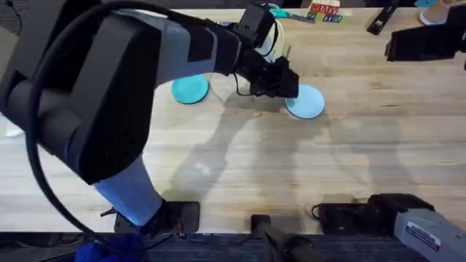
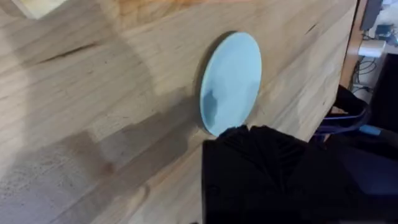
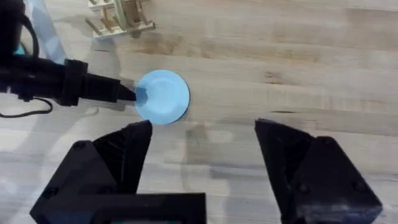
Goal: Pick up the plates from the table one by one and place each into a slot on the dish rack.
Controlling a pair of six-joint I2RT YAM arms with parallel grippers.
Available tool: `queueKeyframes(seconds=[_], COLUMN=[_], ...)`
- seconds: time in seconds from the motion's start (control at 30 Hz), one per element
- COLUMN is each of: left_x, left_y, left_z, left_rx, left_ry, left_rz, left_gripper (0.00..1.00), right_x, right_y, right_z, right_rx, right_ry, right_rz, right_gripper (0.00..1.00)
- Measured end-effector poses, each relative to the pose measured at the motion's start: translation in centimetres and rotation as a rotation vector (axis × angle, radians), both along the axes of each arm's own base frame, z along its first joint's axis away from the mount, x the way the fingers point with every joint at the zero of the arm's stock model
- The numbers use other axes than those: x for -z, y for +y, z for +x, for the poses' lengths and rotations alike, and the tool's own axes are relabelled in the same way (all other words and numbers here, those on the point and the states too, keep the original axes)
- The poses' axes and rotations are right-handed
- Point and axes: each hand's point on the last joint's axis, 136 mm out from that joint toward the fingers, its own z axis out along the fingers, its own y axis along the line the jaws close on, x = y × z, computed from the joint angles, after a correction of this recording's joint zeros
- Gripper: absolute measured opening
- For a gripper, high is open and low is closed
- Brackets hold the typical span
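Note:
The pale blue plate (image 1: pixel 306 102) (image 2: pixel 231 81) (image 3: pixel 163 96) lies flat on the table (image 1: pixel 349 153), right of centre. My left gripper (image 1: pixel 286 87) (image 2: pixel 249 134) (image 3: pixel 129 93) reaches across from the left, and its tip is at the plate's left rim. A teal plate (image 1: pixel 189 89) lies flat farther left, partly covered by the left arm. The wooden dish rack (image 3: pixel 121 15) stands behind the pale blue plate. My right gripper (image 3: pixel 202 134) hangs open well short of the plate, holding nothing.
Small coloured items (image 1: pixel 324 13) lie along the table's far edge. A dark object (image 1: pixel 422 40) sits at the far right. The right arm's base (image 1: pixel 408 218) is at the front right. Bare wood stretches across the middle and right.

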Motion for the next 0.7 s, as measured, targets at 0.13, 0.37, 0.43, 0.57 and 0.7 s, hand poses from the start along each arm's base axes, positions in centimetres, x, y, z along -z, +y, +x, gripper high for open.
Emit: queueKeyframes(seconds=[0.13,0.37,0.43,0.57,0.7], left_x=[0.2,0.3,0.3,0.7,1.2], left_y=[0.1,0.2,0.2,0.3,0.2], left_z=[0.2,0.6,0.6,0.6,0.7], left_rx=[-0.014,-0.025,-0.027,-0.029,-0.032], left_ry=[-0.004,-0.017,-0.02,-0.011,-0.003], left_rz=[0.012,0.023,0.024,0.028,0.035], left_gripper=[0.041,0.041,0.041,0.041,0.041], right_x=[0.0,0.0,0.0,0.0,0.0], right_y=[0.0,0.0,0.0,0.0,0.0], right_z=[0.0,0.0,0.0,0.0,0.0], right_rx=[0.0,0.0,0.0,0.0,0.0], right_ry=[0.0,0.0,0.0,0.0,-0.001], right_rz=[0.0,0.0,0.0,0.0,0.0], right_gripper=[0.993,0.993,0.993,0.994,0.994])
